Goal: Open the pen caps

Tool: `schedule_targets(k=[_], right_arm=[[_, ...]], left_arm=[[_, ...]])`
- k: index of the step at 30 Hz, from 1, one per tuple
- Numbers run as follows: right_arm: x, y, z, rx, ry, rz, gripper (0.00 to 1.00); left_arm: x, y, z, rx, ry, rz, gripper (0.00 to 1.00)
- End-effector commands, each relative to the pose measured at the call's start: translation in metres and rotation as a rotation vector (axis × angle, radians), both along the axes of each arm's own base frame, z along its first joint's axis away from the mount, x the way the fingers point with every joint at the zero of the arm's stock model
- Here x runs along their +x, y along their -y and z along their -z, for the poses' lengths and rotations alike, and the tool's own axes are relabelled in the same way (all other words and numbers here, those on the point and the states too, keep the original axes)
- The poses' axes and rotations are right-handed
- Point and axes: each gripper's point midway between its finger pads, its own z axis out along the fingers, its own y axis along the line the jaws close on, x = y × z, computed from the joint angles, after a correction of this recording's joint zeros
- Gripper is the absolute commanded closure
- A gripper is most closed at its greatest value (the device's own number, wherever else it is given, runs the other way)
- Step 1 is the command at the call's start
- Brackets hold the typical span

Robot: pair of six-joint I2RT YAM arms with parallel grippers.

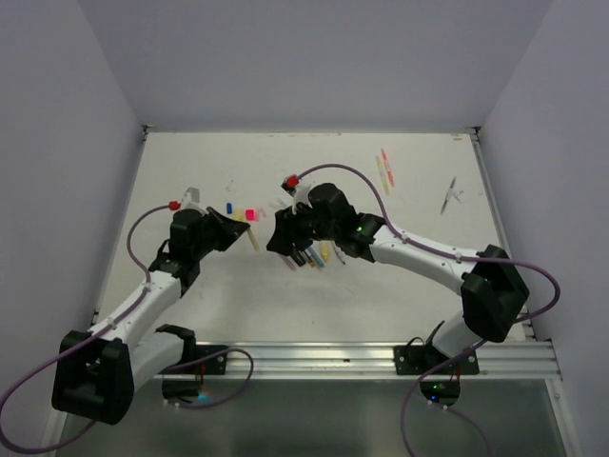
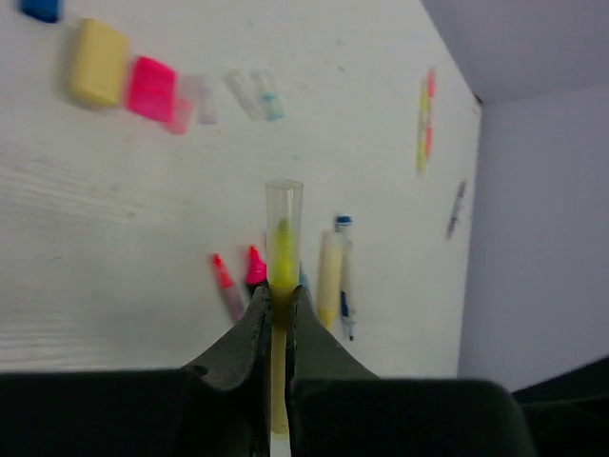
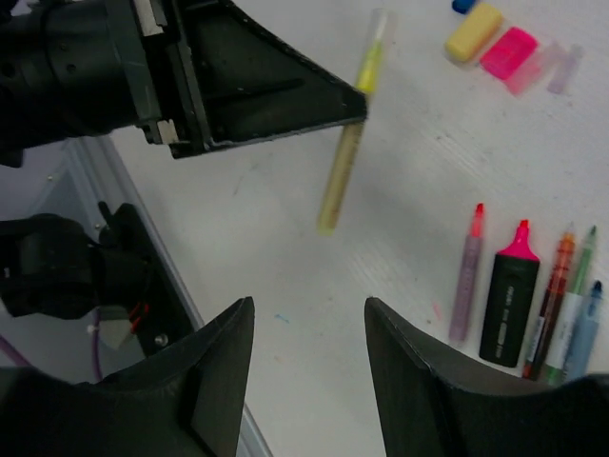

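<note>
My left gripper (image 2: 277, 295) is shut on a slim yellow pen (image 2: 284, 249), which sticks out past the fingertips with a pale clear cap (image 2: 284, 202) on its end. In the right wrist view that pen (image 3: 344, 162) hangs tilted above the table from the left gripper's tip, and my right gripper (image 3: 309, 309) stands open below it with nothing between its fingers. From above, the left gripper (image 1: 249, 231) and the right gripper (image 1: 285, 233) face each other closely. Loose caps lie on the table: yellow (image 3: 473, 31), pink (image 3: 508, 52) and clear (image 3: 557, 67).
A row of uncapped pens (image 3: 509, 295) lies on the table to the right of my right gripper, also seen under the arms from above (image 1: 316, 255). More pens (image 1: 384, 169) and a grey one (image 1: 450, 195) lie far right. The table's near rail (image 1: 314, 357) runs along the front.
</note>
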Motion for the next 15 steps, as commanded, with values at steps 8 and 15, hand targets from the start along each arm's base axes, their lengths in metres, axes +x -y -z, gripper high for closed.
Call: schedule_targets(k=[8, 15], right_arm=[[0.004, -0.027, -0.024, 0.202, -0.030, 0.015, 0.47], [0.008, -0.032, -0.015, 0.192, -0.042, 0.024, 0.49]], left_arm=[[0.004, 0.067, -0.094, -0.256, 0.308, 0.191, 1.00], [-0.004, 0.073, -0.102, -0.309, 0.315, 0.211, 1.00]])
